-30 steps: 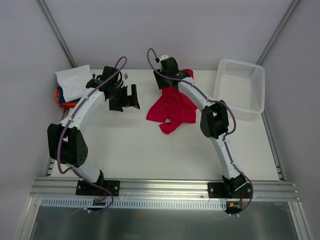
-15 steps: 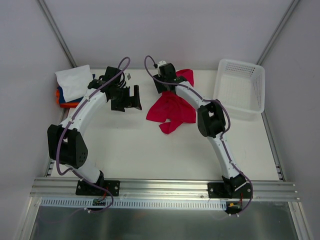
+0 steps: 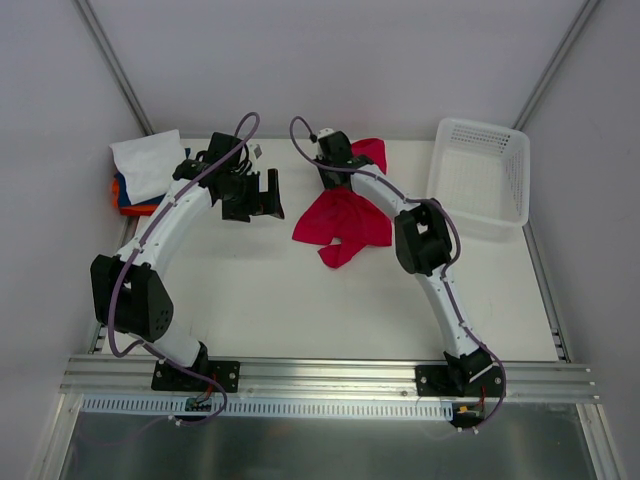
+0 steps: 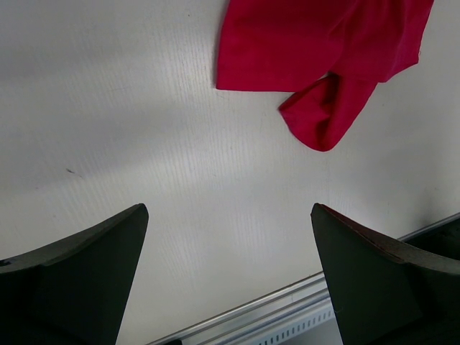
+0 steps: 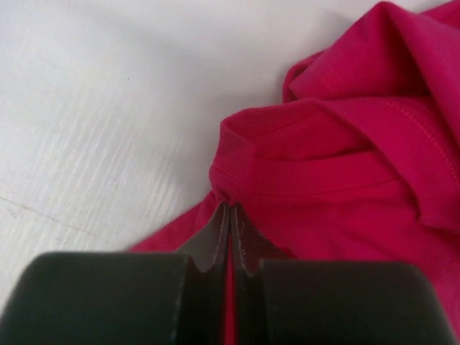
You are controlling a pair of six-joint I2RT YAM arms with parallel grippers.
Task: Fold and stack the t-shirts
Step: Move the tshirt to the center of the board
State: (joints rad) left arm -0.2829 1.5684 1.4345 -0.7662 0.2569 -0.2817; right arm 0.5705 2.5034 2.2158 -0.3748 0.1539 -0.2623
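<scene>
A crimson t-shirt [image 3: 345, 218] lies crumpled on the white table at the back middle. My right gripper [image 3: 335, 176] is at its far edge, shut on a fold of the cloth. In the right wrist view the jaws [image 5: 231, 210] pinch the red t-shirt [image 5: 345, 165] just under a stitched hem, with a strip of cloth between the pads. My left gripper [image 3: 262, 195] hovers to the left of the shirt, open and empty. Bare table lies between its fingers [image 4: 228, 210], and the t-shirt [image 4: 316, 57] shows beyond them. A stack of folded t-shirts [image 3: 140, 168], white on top, sits at the back left.
A white plastic mesh basket [image 3: 485, 127] stands at the back right corner. An aluminium rail [image 3: 330, 375] runs along the near edge and carries both arm bases. Grey walls close in the table on the left, back and right.
My right gripper has closed on the red t-shirt's edge after lowering slightly toward it. The left arm has barely shifted and stays open.
</scene>
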